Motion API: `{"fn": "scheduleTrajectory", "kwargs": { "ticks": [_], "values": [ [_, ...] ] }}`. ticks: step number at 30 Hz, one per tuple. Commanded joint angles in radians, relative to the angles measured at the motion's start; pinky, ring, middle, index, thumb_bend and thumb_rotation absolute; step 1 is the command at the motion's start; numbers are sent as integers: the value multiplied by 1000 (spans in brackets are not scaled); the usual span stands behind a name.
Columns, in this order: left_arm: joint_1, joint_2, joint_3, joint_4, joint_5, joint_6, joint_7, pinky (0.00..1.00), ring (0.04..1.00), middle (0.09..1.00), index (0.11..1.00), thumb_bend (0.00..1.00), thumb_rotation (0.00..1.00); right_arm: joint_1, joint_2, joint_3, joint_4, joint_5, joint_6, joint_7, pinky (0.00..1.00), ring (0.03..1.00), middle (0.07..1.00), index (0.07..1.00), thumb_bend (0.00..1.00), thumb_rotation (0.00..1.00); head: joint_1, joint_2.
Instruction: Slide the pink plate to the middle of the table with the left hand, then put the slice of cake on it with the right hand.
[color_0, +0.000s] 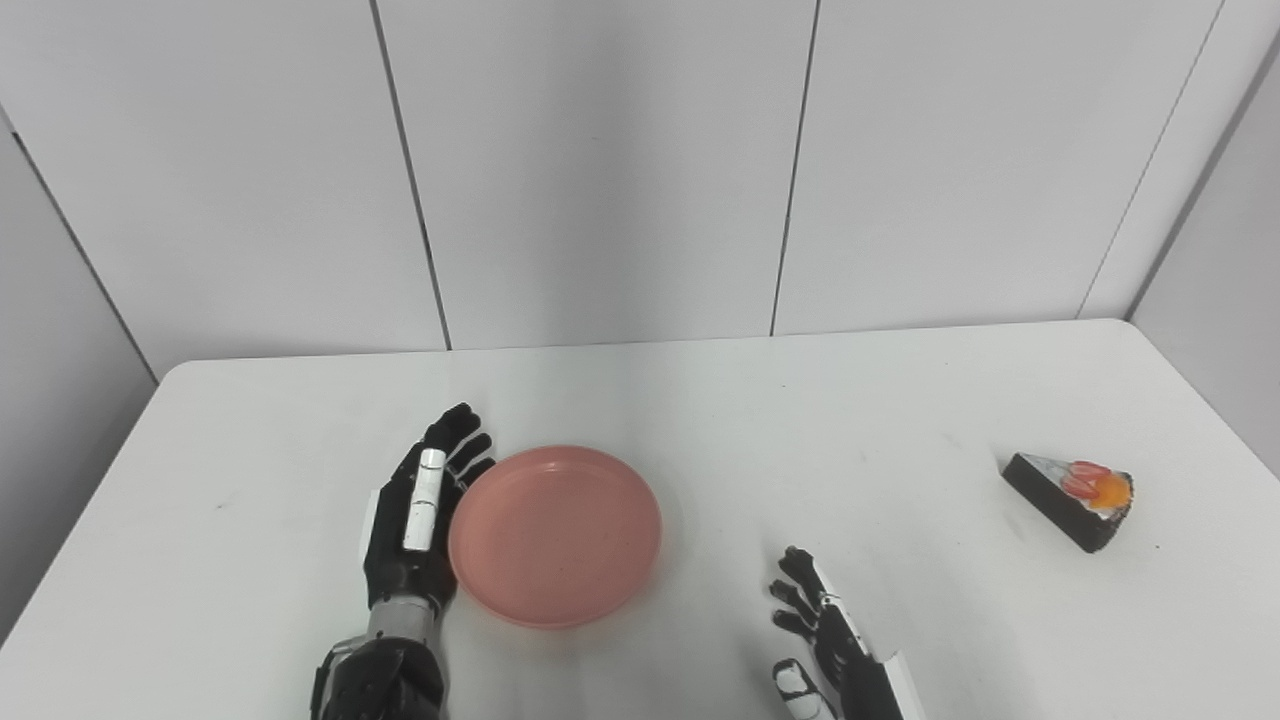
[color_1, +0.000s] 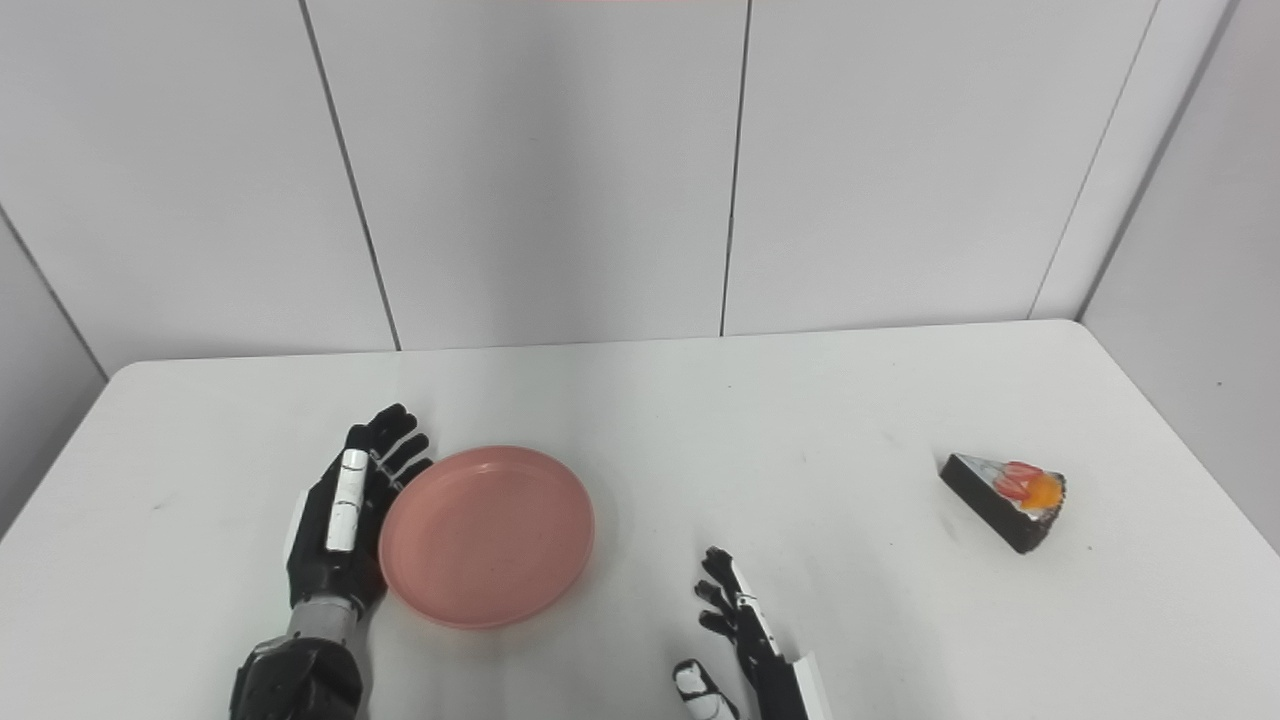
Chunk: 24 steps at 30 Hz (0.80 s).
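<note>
The pink plate lies flat on the white table, a little left of the middle, with nothing on it. My left hand stands on edge against the plate's left rim, fingers straight and apart, holding nothing. The slice of cake, dark with white icing and red and orange fruit on top, rests far to the right near the table's edge. My right hand hovers low near the front edge, open and empty, well to the left of the cake.
Grey wall panels close off the table's far side, and a wall runs along the right edge. Only the plate and the cake stand on the table.
</note>
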<state>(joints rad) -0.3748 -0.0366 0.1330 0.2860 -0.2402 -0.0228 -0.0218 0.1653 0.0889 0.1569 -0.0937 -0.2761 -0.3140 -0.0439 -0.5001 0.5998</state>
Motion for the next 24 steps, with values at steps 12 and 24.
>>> {"fn": "scheduleTrajectory", "kwargs": {
  "ticks": [12,24],
  "values": [
    [36,-10,-3,28,-12,34,-3,804,824,840,717,905,719,1,21,19,-36,-8,43,-14,891,878,927,924,789,883,-19,-9],
    [57,-3,-2,18,-17,35,-19,798,823,839,733,841,730,66,67,-22,-202,-191,8,-169,815,847,829,856,765,882,-20,-18]
  ]
}}
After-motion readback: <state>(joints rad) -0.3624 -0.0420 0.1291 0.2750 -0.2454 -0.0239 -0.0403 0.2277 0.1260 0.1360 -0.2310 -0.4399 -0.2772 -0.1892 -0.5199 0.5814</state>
